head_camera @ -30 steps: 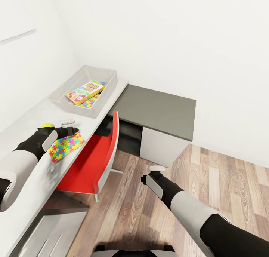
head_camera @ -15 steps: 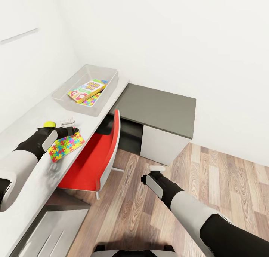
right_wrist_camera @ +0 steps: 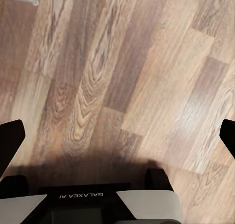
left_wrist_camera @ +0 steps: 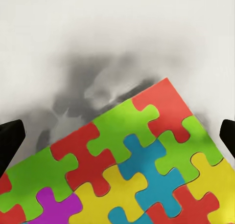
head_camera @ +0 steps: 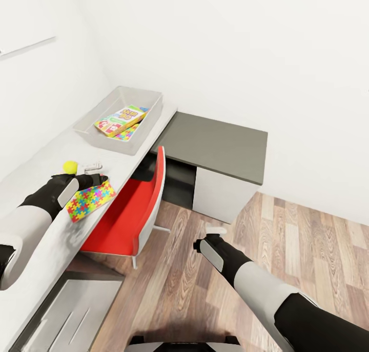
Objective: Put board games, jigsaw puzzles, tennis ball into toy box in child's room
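Two toys are already lying in the box (head_camera: pixel 119 117) at upper left on the bench (head_camera: pixel 46 162). The left pincer (head_camera: pixel 100 178) is pinching a puzzle (head_camera: pixel 90 200) at mid-left; the ball (head_camera: pixel 70 166) is waiting beside it. The right pincer (head_camera: pixel 215 231) is idling, spread over the floor (head_camera: pixel 287 249).

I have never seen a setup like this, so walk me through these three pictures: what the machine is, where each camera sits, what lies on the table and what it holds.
This is a simulated wheeled robot with two arms. The head camera looks down over both. On the white table sit a clear toy box holding a board game, and a tennis ball. The left hand hangs at a colourful jigsaw puzzle that juts past the table's edge above a red chair. The left wrist camera shows that puzzle close up between spread fingers; whether it is gripped is unclear. The right wrist camera, on the empty right hand, faces the wooden floor.
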### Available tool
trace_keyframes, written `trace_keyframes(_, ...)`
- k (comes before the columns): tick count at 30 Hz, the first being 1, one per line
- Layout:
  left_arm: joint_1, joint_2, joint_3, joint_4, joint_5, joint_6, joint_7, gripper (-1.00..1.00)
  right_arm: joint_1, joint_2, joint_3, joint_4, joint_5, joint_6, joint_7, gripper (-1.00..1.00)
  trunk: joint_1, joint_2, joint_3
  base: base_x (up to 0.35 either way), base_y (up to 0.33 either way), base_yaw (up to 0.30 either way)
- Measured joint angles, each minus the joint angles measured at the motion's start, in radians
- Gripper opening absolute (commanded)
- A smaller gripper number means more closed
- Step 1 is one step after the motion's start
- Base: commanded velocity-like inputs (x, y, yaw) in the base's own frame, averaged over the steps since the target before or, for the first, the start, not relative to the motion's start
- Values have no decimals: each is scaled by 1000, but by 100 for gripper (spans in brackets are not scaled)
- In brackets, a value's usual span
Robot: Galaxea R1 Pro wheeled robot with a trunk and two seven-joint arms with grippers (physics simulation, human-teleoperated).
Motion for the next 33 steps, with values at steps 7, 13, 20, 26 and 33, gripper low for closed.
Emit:
trace_keyframes(7,0,0,0,0,1,1,0,100,0,0,0,0,0,0,0,100,0,0,0,-127,0,0)
trace_keyframes(13,0,0,0,0,1,1,0,100,0,0,0,0,0,0,0,100,0,0,0,-129,0,0)
trace_keyframes(20,2,0,0,0,1,1,0,100,0,0,0,0,0,0,0,100,0,0,0,-177,0,0)
trace_keyframes(26,2,0,1,0,1,1,-1,100,0,0,0,0,0,0,0,100,0,0,0,-145,0,0)
trace_keyframes(33,1,1,2,0,1,1,-2,100,0,0,0,0,0,0,0,100,0,0,0,-62,0,0)
